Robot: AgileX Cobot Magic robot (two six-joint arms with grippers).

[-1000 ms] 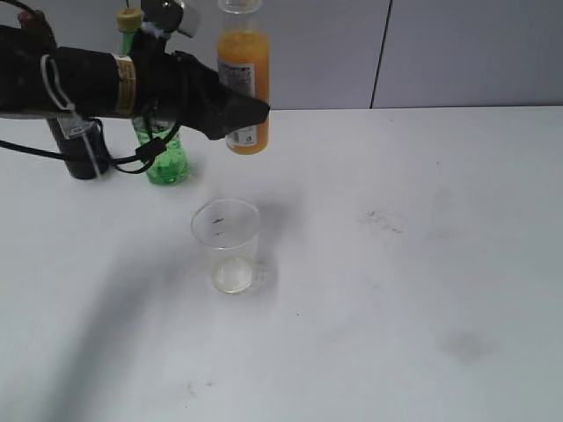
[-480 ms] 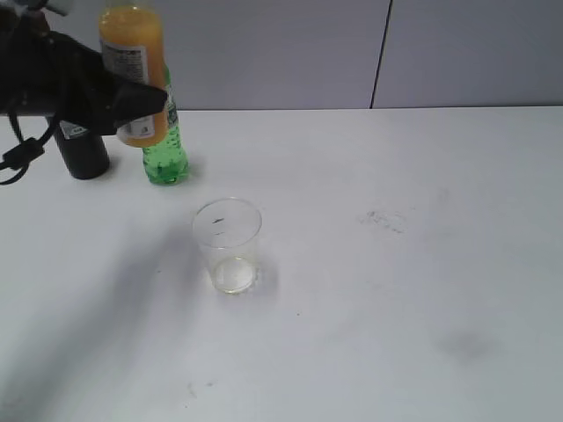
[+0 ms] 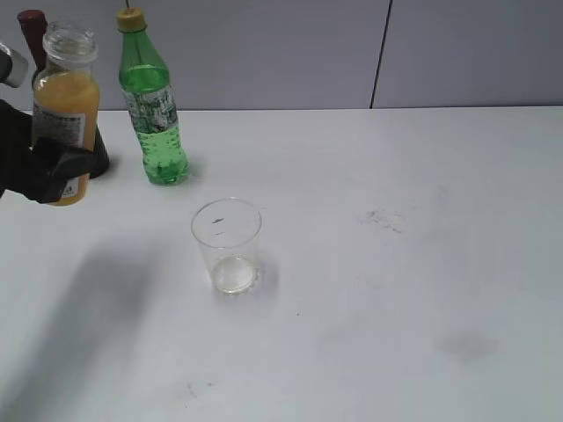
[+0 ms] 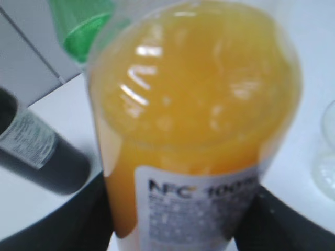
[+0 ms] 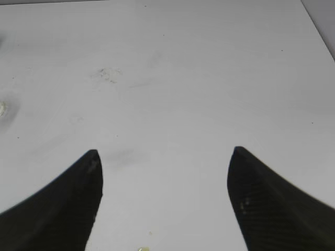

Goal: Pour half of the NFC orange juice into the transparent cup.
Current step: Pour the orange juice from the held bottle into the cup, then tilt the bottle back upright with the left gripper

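The NFC orange juice (image 3: 63, 114) is a capless clear bottle full of orange liquid. It stands upright, held off the table at the far left. My left gripper (image 3: 44, 171) is shut on its labelled lower body; up close, the dark fingers (image 4: 264, 219) press both sides of the NFC orange juice (image 4: 193, 104). The transparent cup (image 3: 226, 244) stands on the table to the right of the bottle, with only a pale film at its bottom. A sliver of that cup (image 4: 325, 157) shows at the left wrist view's edge. My right gripper (image 5: 165, 157) hangs open over bare table.
A green bottle (image 3: 155, 114) with a yellow cap stands behind the cup, to its left. A dark wine bottle (image 3: 91, 160) stands behind the held juice. The white table (image 3: 396, 264) stretches to the right, with faint smudges (image 3: 383, 220).
My left gripper has carried the juice bottle leftward and slightly down, from above and behind the cup to the far left edge. The cup and the other bottles have stayed put.
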